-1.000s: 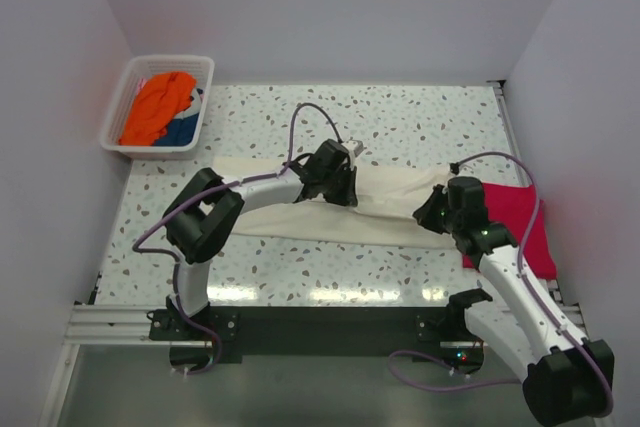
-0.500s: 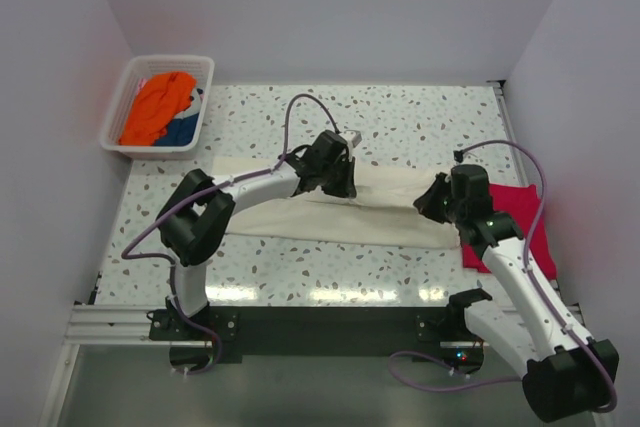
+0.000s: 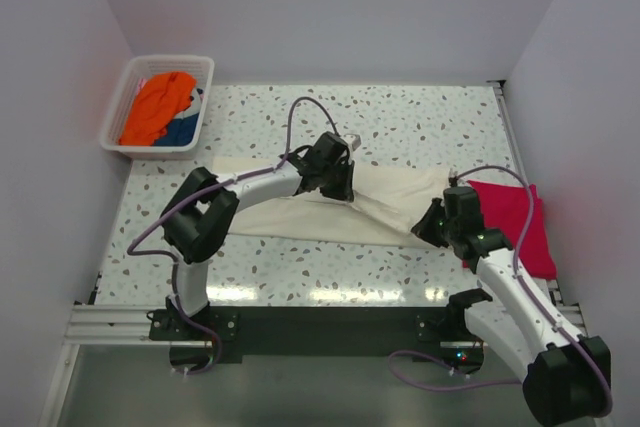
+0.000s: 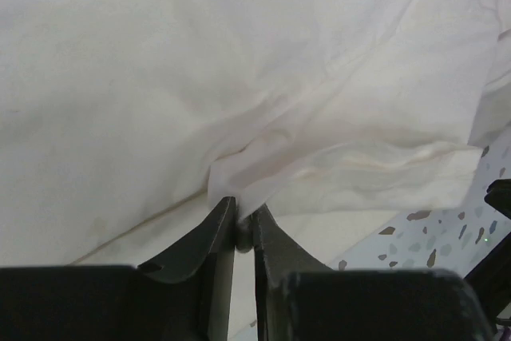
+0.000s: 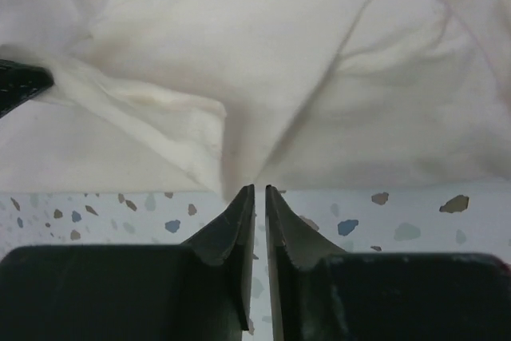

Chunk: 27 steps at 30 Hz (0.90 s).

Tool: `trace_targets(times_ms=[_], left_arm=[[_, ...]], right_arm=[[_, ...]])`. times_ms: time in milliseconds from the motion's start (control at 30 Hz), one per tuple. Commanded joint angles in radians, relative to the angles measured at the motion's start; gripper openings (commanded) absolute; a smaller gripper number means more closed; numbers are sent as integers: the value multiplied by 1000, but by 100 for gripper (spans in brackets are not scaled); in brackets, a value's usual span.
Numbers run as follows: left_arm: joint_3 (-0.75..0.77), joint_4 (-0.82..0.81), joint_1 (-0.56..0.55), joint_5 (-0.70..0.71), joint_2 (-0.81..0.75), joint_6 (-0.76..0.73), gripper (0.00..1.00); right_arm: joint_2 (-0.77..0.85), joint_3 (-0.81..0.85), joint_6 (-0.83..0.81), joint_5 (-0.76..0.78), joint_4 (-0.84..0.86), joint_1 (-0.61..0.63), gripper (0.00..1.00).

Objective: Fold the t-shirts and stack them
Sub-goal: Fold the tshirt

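Cream-white t-shirt (image 3: 380, 202) stretched across the table (image 3: 420, 117), left gripper (image 4: 244, 217) clamped on a fold at mid-cloth, right gripper (image 5: 259, 191) nearly closed, having just let go of its right end, now pulled nearer the bases than before, crimson-red t-shirt (image 3: 510, 222) more exposed.

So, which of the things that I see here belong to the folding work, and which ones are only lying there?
Part of the job:
- cream-white t-shirt
- red t-shirt
- orange t-shirt
- blue t-shirt

Only lying about:
- white basket, which holds the orange and blue ones
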State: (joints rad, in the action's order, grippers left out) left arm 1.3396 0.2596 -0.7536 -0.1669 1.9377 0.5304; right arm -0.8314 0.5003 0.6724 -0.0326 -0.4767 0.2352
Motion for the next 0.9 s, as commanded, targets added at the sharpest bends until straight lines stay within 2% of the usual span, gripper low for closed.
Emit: trace_targets(times_ms=[0, 33, 100, 133, 167, 200, 333, 433, 600, 867], left_arm=[[23, 30, 11, 20, 20, -27, 21], [23, 32, 11, 21, 18, -27, 35], [21, 38, 11, 38, 4, -36, 45], [20, 41, 10, 46, -3, -40, 54], [20, 46, 13, 53, -16, -47, 57], [21, 56, 16, 61, -25, -50, 60], [20, 73, 26, 64, -68, -61, 61], [21, 86, 31, 76, -103, -70, 58], [-8, 122, 48, 115, -134, -76, 53], [-72, 127, 171, 101, -191, -83, 51]], right_arm=[[-11, -46, 62, -18, 65, -2, 18], [-21, -46, 62, -18, 76, -4, 23], [-40, -26, 61, -10, 67, -2, 35], [-41, -14, 53, 0, 59, -2, 39], [-43, 13, 50, 11, 55, -2, 46], [-41, 29, 43, 29, 40, -2, 49], [-95, 188, -13, 187, -14, -2, 51], [-233, 309, -79, 313, -25, -26, 50], [-487, 438, -161, 286, 27, -167, 49], [-719, 517, -195, 131, 118, -310, 50]])
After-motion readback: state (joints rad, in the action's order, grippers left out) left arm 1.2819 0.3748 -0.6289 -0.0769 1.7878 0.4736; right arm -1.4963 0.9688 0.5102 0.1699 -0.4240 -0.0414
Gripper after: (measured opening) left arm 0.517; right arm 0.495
